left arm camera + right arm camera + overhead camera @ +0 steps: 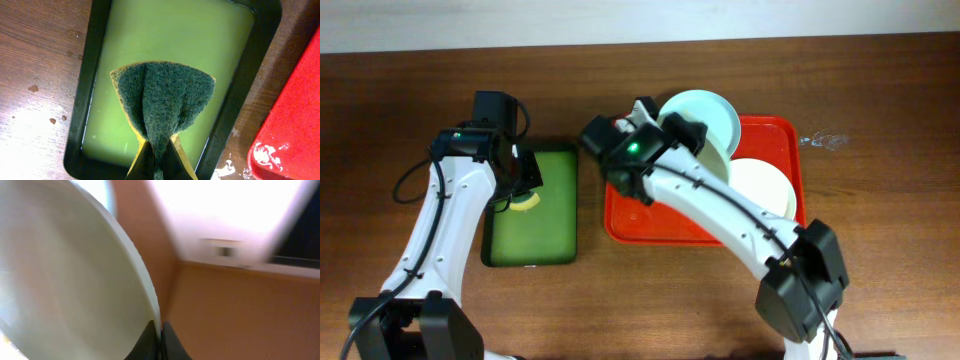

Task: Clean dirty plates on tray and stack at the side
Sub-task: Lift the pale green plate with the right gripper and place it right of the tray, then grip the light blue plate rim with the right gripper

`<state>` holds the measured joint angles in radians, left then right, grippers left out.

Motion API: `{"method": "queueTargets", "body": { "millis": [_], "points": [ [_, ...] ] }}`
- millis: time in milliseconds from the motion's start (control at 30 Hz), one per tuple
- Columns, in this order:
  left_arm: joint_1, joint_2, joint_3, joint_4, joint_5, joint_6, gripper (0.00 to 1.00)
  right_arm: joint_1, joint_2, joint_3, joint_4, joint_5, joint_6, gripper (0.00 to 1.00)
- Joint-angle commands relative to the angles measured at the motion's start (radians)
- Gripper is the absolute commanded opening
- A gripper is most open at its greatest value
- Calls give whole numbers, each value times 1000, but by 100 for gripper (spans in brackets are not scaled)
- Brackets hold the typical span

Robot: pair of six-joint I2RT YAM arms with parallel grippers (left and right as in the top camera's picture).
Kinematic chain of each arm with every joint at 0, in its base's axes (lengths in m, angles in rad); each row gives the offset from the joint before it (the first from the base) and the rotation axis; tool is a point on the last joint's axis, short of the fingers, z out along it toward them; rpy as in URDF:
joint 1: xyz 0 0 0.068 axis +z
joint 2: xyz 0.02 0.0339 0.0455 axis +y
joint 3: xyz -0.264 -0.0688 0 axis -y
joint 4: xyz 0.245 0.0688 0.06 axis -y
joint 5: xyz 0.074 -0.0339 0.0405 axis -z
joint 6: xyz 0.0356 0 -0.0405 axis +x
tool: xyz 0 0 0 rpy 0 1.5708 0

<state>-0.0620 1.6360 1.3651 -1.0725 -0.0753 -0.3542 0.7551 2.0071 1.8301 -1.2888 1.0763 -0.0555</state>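
Observation:
My right gripper is shut on the rim of a pale mint-blue plate and holds it tilted above the red tray. In the right wrist view the plate fills the left side, its rim pinched between the fingers. A white plate lies in the tray at the right. My left gripper is shut on a folded green-and-yellow sponge above the green tray. A third plate is visible.
The dark-rimmed green tray holds pale green liquid, left of the red tray. White foam spots lie on the wood between the trays. A small wet patch is on the table right of the red tray.

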Motion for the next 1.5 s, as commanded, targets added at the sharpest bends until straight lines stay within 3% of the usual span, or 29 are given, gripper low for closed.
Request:
{"method": "queueTargets", "body": {
  "millis": [0,33,100,133,167,300,400,500,567,633,667,700,767,800,900,1000,1067,1100,1200,1333,1433,1467],
  "points": [
    [6,-16,6,1,-3,19,0,-208,-31,19,42,-369,219,4],
    [6,-16,6,2,-8,19,0,-322,-32,19,88,-591,214,4],
    [6,-16,6,2,-11,19,0,-555,-24,19,133,-1160,33,4],
    [6,-16,6,3,-11,19,0,-746,-20,19,142,-1483,-49,4],
    [6,-15,6,7,-11,19,0,-836,-20,19,142,-1577,-76,4],
    [6,-15,6,14,-10,19,0,-1131,1,18,243,-1599,-85,4],
    [6,-15,6,13,-10,19,0,-1242,61,18,323,-1329,73,4],
    [6,-15,6,13,-11,19,0,-1319,166,18,363,-1326,100,4],
    [6,-15,6,13,-10,19,0,-1368,230,18,398,-1326,206,4],
    [6,-15,6,14,-10,19,0,-1395,258,18,410,-1329,223,5],
    [6,-15,6,17,-10,19,0,-1397,261,18,407,-1329,217,14],
    [6,-15,6,24,-10,19,0,-1390,260,19,402,-1337,218,45],
    [6,-15,6,27,-10,19,0,-1373,214,23,393,-1440,218,88],
    [6,-15,6,28,-10,19,0,-1346,170,38,391,-1466,218,95],
    [6,-15,6,29,-10,19,0,-1172,115,56,407,-1547,99,98],
    [6,-15,6,28,-10,19,0,-931,128,42,405,-1392,82,99],
    [6,-15,6,28,-10,19,0,-822,128,11,404,-1236,137,99],
    [6,-15,6,28,-9,19,0,-771,128,-28,409,-1137,249,100],
    [6,-15,6,29,9,19,0,-719,128,-160,473,-1144,452,73],
    [6,-15,6,31,9,19,0,-641,128,-283,628,-1195,455,64],
    [6,-15,6,31,9,19,0,-629,128,-284,665,-1195,453,25],
    [6,-15,6,31,9,19,0,-629,128,-284,667,-1195,453,6]
  ]
}}
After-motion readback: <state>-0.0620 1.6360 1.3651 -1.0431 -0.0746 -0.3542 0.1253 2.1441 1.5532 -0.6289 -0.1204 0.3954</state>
